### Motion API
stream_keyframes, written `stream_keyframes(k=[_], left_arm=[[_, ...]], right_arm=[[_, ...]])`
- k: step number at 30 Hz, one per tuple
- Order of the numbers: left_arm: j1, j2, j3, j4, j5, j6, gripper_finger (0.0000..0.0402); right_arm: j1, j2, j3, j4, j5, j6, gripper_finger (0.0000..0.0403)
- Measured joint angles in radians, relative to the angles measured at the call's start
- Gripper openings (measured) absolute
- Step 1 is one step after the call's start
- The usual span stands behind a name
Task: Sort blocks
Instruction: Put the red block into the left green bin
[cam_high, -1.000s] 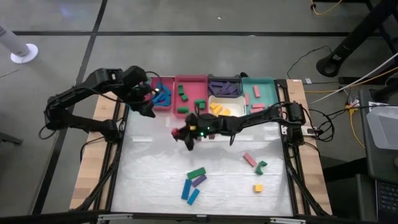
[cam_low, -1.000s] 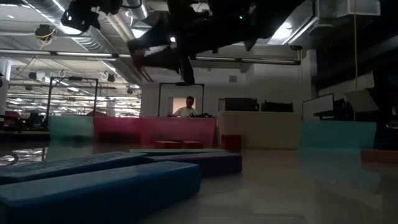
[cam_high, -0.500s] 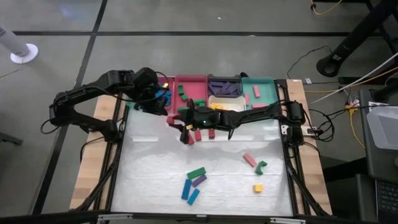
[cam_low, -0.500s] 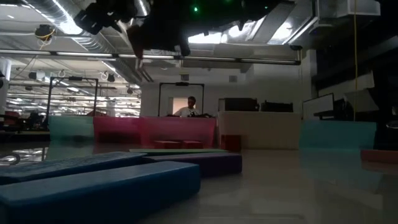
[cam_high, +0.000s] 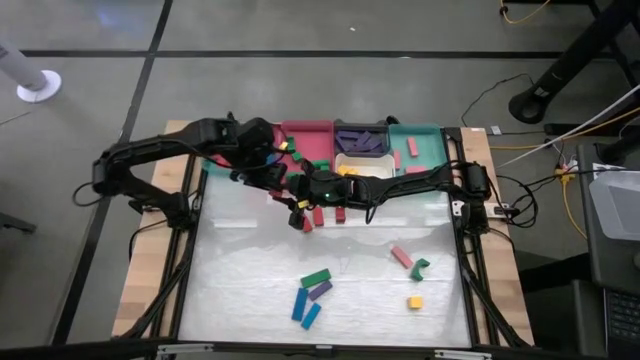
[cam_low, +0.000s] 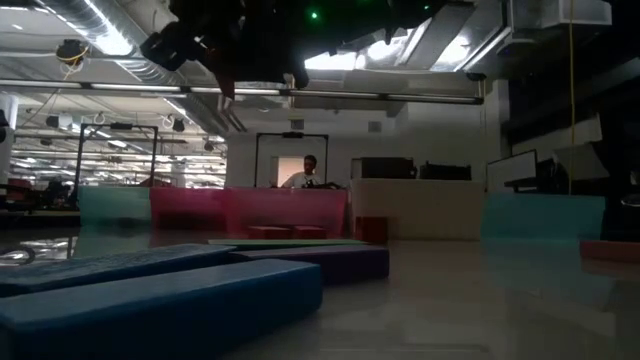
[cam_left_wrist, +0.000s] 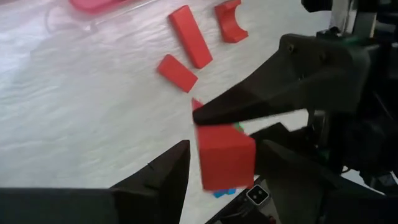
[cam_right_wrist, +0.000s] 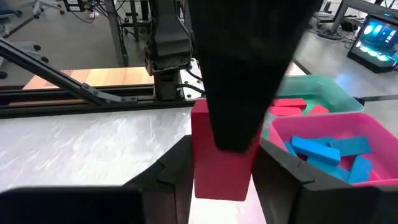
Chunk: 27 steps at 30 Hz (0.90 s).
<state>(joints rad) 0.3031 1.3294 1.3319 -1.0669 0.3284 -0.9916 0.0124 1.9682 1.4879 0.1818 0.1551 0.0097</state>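
Observation:
My right gripper (cam_high: 300, 208) (cam_right_wrist: 224, 144) hangs over the table's middle, just near of the trays, shut on a red block (cam_high: 298, 220) (cam_right_wrist: 221, 168). My left gripper (cam_high: 284, 190) (cam_left_wrist: 224, 149) is open and has come in from the left. Its fingers (cam_left_wrist: 163, 177) stand close on either side of the same red block (cam_left_wrist: 225, 158); whether they touch it, I cannot tell. One left finger (cam_right_wrist: 245, 68) covers the block's upper part in the right wrist view. Loose blocks lie flat on the table: red (cam_high: 321, 215), green (cam_high: 316, 279), purple (cam_high: 320, 290), blue (cam_high: 300, 305), pink (cam_high: 401, 257), yellow (cam_high: 414, 302). My right gripper pinches the red block between its two fingers (cam_right_wrist: 177, 171), at the end nearest its wrist camera (cam_right_wrist: 219, 180). The fingers reach in from the table's right. The block is lifted clear of the table. My left finger hides the block's other end in this view.
Trays line the far edge: a pink one with blue blocks (cam_high: 262, 152), a pink one with green blocks (cam_high: 307, 140), a dark one with purple blocks (cam_high: 362, 140), a white one with yellow blocks (cam_high: 355, 172), and a teal one (cam_high: 428, 145). A person (cam_low: 305, 172) sits far behind.
My left gripper has swung from over the pink tray of blue blocks toward the table's right and near edge, up to the right gripper and its block. My right gripper has risen with the red block and shifted slightly toward the far edge, then held still.

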Motion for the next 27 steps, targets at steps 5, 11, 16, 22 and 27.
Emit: stream_keyframes(k=[5,11,16,22,27], left_arm=[[-0.009,0.032,0.000,0.008,0.000,0.020,0.0184],[-0.010,0.038,0.000,0.001,0.009,0.022,0.0159],[-0.009,0.038,0.000,-0.007,0.011,0.015,0.0095],[-0.009,0.036,0.000,-0.005,0.009,0.033,0.0094],[0.020,0.021,0.000,-0.054,0.007,0.094,0.0094]], right_arm=[[0.000,0.000,0.000,-0.006,0.000,0.000,0.0138],[0.000,0.000,0.000,-0.007,0.000,0.000,0.0138],[0.000,0.000,0.000,-0.008,0.005,-0.005,0.0138],[0.002,0.000,0.000,-0.007,0.025,-0.004,0.0143],[0.000,0.000,0.000,-0.003,-0.004,0.039,0.0189]])
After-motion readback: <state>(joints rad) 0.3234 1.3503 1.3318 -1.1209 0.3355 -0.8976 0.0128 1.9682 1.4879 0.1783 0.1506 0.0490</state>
